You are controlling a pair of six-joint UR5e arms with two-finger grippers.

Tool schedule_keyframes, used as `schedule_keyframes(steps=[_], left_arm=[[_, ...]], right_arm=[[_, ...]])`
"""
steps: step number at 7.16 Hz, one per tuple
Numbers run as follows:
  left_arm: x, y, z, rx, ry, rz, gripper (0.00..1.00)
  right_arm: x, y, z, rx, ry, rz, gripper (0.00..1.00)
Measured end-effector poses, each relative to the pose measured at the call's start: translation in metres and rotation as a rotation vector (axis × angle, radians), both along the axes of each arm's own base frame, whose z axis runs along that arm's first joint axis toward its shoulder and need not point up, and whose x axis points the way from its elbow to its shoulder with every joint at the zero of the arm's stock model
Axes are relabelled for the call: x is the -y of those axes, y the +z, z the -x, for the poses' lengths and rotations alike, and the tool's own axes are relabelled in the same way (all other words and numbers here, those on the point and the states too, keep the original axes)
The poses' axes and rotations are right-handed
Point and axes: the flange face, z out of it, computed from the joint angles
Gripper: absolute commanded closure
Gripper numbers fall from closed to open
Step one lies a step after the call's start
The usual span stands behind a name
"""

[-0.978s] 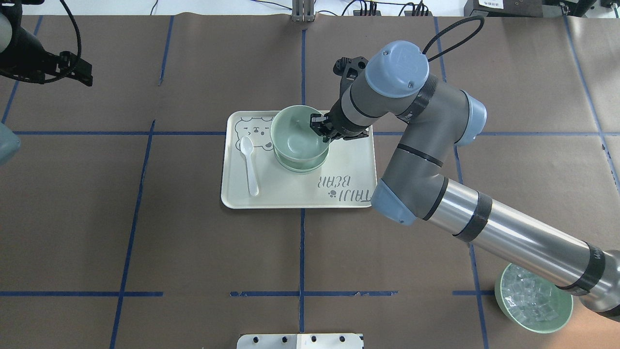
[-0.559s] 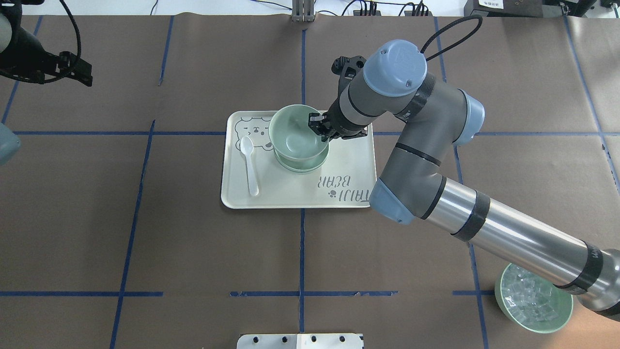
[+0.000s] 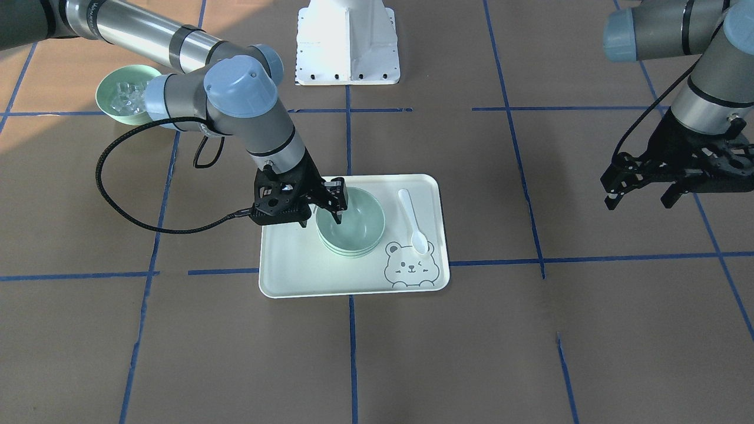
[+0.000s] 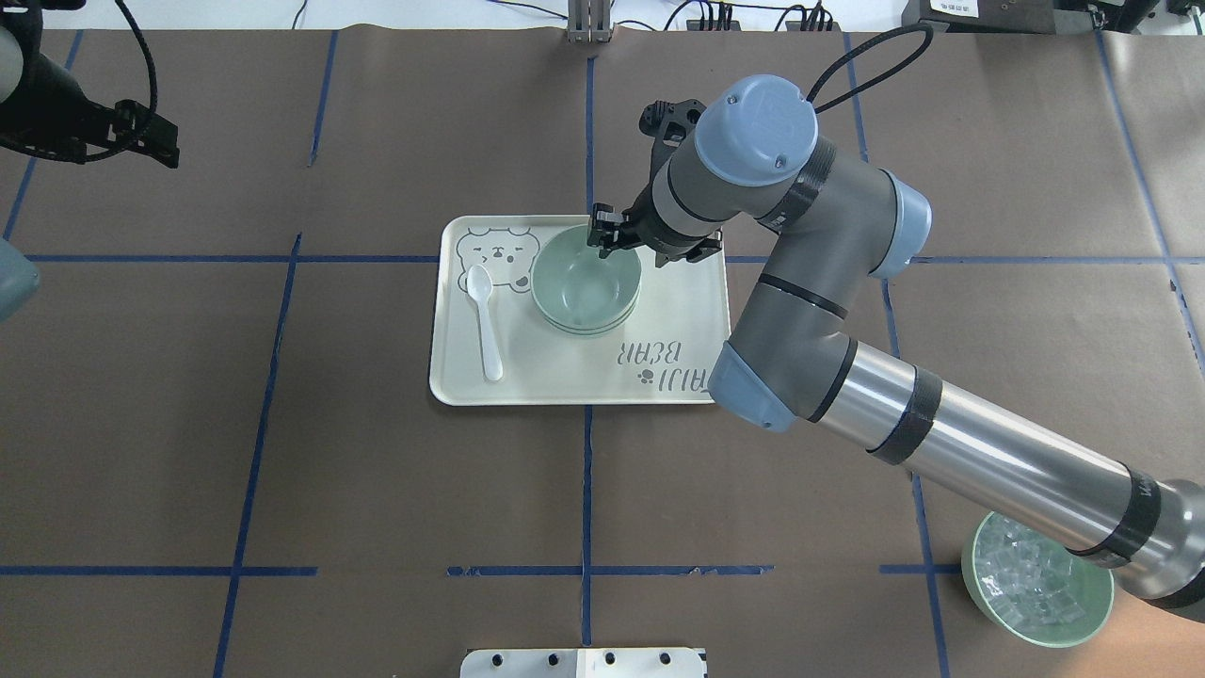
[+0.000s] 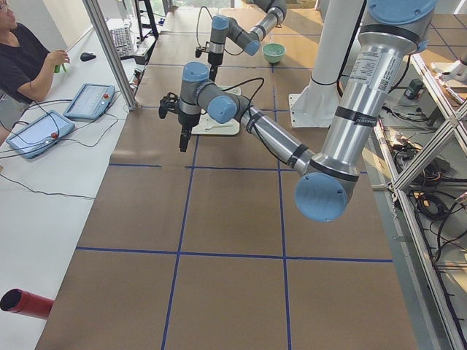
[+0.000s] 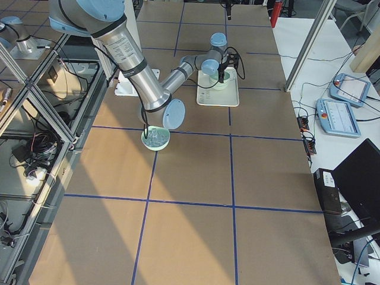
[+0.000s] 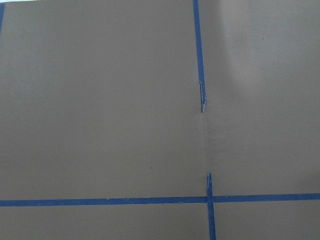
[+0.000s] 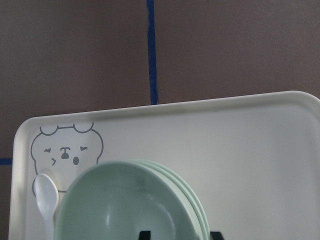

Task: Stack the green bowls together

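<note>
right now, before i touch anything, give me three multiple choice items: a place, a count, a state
1. Where is the white spoon? A in a bowl B on the tray C on the table
2. How many green bowls are nested? A one B two C three
3. The left gripper is: A open, empty B shut on a bowl C shut on the spoon
Key: B, it lies beside the bear print; C, the right wrist view shows three rims; A, fingers spread, nothing between.

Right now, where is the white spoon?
In the overhead view, the white spoon lies at the left of the tray, beside the stacked green bowls.
</note>
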Motion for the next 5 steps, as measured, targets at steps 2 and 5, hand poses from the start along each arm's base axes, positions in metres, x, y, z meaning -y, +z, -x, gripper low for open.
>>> schedule_keyframes(steps=[2, 5], left_arm=[[0.001, 0.001, 0.002, -0.005, 0.001, 0.004, 0.00], [0.002, 0.015, 0.043, 0.002, 0.015, -0.005, 0.00]], right_arm=[[0.016, -0.002, -0.027, 0.014, 0.001, 0.019, 0.00], [0.050, 0.036, -0.172, -0.009, -0.050, 0.056, 0.00]])
